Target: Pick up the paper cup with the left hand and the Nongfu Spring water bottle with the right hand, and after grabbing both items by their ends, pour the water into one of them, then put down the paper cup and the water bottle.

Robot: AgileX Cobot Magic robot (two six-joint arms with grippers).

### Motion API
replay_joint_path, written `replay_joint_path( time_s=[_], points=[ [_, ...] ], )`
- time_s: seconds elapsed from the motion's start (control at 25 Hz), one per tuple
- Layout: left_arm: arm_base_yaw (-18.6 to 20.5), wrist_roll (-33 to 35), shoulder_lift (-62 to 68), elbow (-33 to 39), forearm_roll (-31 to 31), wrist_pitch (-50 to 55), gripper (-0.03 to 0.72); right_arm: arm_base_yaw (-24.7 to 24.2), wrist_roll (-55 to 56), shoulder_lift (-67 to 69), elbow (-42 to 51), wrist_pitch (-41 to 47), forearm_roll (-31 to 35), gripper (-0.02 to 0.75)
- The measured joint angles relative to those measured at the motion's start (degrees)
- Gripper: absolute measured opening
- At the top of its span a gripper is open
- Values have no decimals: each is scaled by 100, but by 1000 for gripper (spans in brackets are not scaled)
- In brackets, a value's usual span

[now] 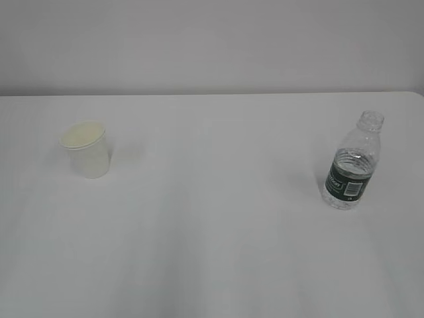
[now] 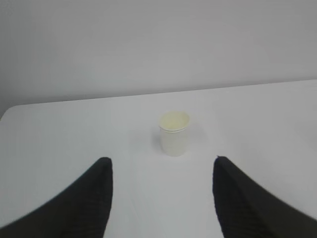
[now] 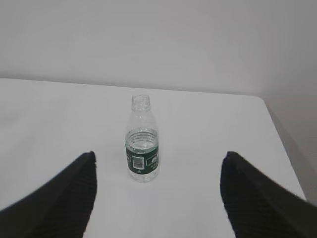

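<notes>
Left gripper (image 2: 162, 171) and right gripper (image 3: 158, 166) — both spread wide, holding nothing.

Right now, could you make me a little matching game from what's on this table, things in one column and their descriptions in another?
Things:
1. paper cup
2. Nongfu Spring water bottle
3. left hand
4. table

Descriptions:
A. clear, green label, no cap
B. open, facing the cup
C. white, pale yellowish inside
D. plain white surface

Pairs: 1-C, 2-A, 3-B, 4-D

each end effector (image 2: 161, 198) has black, finely ribbed, tapering fingers (image 3: 64, 203).
</notes>
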Motion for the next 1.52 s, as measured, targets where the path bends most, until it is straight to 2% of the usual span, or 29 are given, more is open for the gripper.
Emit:
replay_joint_path(
  time_s=[0.72, 1.52],
  points=[
    [0, 0, 574, 0, 9, -511, 450, 0, 0, 0, 26, -136, 0, 590],
    [0, 12, 577, 104, 88, -684, 450, 0, 0, 0, 608, -589, 0, 590]
  ],
)
